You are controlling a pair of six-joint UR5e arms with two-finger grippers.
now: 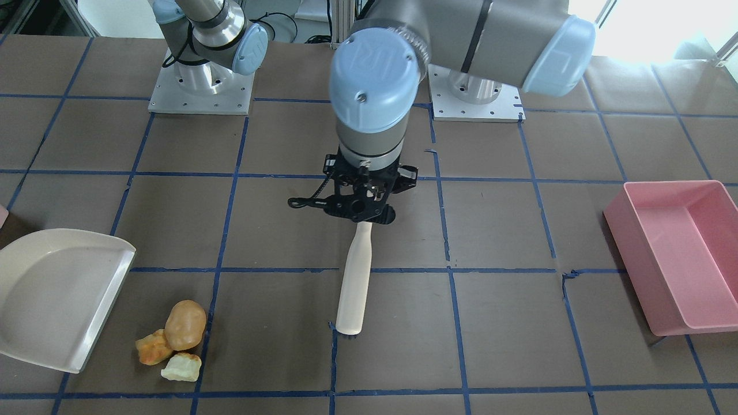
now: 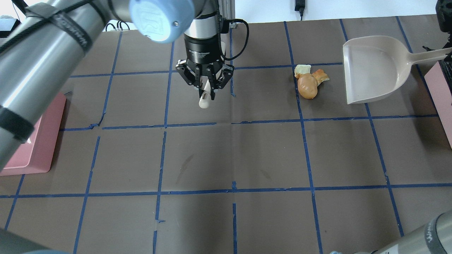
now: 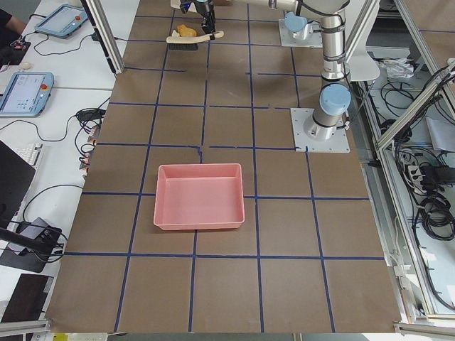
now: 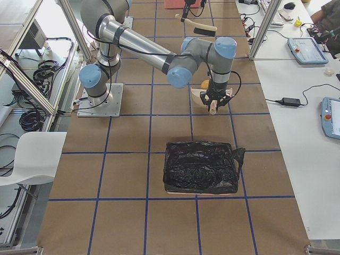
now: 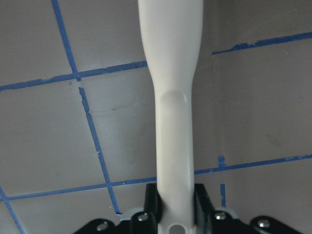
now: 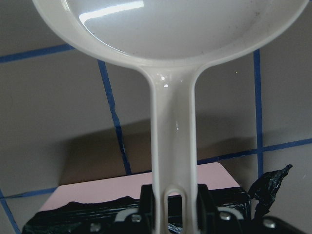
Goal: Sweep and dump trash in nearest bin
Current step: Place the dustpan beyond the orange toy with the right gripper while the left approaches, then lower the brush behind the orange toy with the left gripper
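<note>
The left hand [image 2: 205,87] is clamped on the brush [image 2: 204,100], well apart from the trash [image 2: 308,84]. A fast sweep could scatter it past the dustpan [image 2: 374,70], gripped by the right hand [image 6: 173,207] beside the bin [image 2: 440,98].

Across the table, the embossed letters "UR" show on the blue cap [image 1: 373,72] of my left arm's wrist joint. White lettering runs along the black strap [image 2: 70,31] round that arm, too blurred to read.
</note>
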